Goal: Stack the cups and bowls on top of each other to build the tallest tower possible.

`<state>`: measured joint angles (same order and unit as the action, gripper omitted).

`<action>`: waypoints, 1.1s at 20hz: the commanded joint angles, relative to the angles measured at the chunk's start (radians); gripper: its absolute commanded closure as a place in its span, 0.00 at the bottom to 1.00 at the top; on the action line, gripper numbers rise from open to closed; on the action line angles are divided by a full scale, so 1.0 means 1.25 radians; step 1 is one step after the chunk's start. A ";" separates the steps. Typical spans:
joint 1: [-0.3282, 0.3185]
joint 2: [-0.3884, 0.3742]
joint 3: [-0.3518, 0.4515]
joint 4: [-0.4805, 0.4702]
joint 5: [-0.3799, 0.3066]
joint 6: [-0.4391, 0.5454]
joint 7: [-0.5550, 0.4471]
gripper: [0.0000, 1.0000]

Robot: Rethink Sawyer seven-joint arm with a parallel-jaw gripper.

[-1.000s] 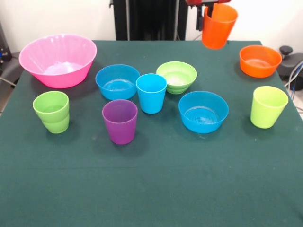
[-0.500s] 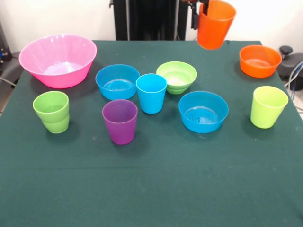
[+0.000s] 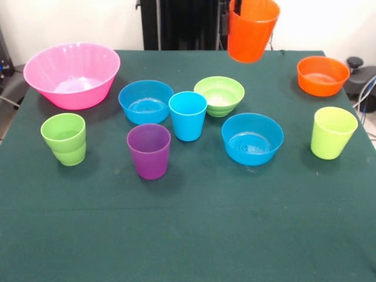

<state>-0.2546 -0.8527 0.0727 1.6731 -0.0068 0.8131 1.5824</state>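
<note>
The pincer (image 3: 242, 7) is gripping the orange cup (image 3: 251, 30) by its rim, though the hand above is cut off at the top edge. The cup is hanging upright, clear of the tabletop (image 3: 194, 223). No tower is standing yet: nothing is nested. Below and to the left of the pincer, the purple cup (image 3: 148, 150) and light blue cup (image 3: 188, 115) are sitting separately. Every bowl, including the blue bowl (image 3: 219, 95) directly beneath, is waiting unstacked. Nearly all stacking is remaining.
</note>
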 commanded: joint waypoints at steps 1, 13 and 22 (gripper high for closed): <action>-0.023 0.061 0.077 -0.099 -0.068 0.088 -0.075 1.00; -0.064 0.125 0.086 -0.143 -0.141 0.038 -0.111 1.00; -0.096 0.150 0.096 -0.109 -0.189 -0.032 -0.107 1.00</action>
<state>-0.3590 -0.7284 0.0906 1.5269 -0.1598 0.8243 1.5824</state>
